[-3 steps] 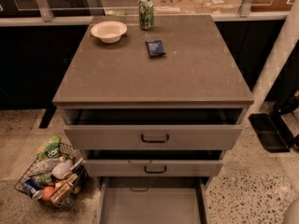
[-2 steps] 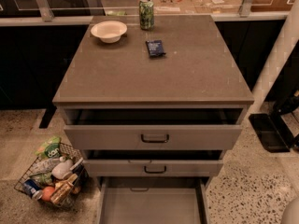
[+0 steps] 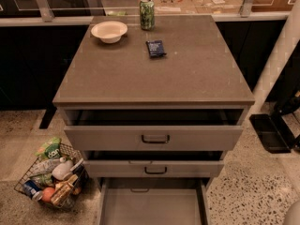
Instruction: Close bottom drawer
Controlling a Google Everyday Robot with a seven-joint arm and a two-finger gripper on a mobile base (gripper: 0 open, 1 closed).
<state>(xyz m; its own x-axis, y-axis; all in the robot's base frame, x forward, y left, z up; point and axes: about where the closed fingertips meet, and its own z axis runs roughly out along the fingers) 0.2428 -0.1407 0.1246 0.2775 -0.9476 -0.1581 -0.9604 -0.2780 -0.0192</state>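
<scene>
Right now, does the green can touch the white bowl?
Apart. The camera view shows bare cabinet top between the green can and the white bowl. The pincer is not in view.

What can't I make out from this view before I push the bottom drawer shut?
- Bottom drawer: its front and handle are cut off by the camera view's bottom edge.
- Middle drawer: interior hidden in shadow behind the top drawer front.
- Gripper: not in view; the pale shape at the bottom right corner is too cropped to identify.
</scene>
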